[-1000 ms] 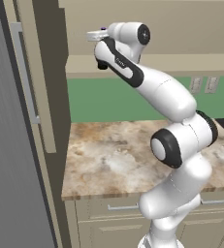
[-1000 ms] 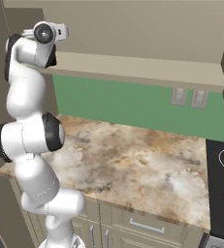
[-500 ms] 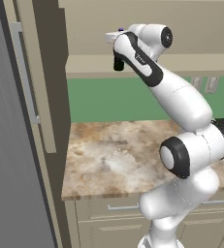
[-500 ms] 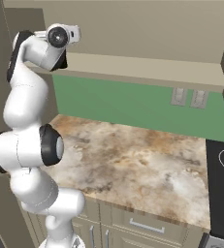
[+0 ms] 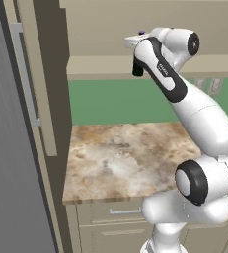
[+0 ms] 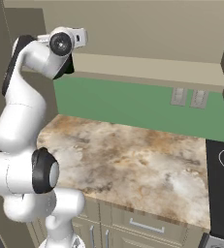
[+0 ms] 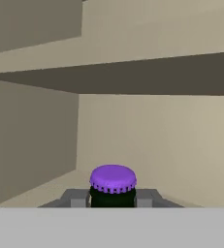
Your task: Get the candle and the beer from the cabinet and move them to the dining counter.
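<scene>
Fingers (image 7: 113,197) clamped on beer (image 7: 113,186) neck just under purple cap, bottom centre of hand view; upper centre of left base view. Glass: stiff, slick, fragile, bottom-heavy. Best gripped at neck, kept upright.

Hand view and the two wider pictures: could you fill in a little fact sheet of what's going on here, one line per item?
Holding: the gripper is shut on the beer, its fingers either side of the neck
Bottle cap: purple, facing the hand camera
Hand position: raised high, by the beige cabinet
Arm: stretched upward over the worktop
Worktop: marbled brown-and-cream stone
Wall behind: green, with two outlets
Candle: can't tell where
</scene>
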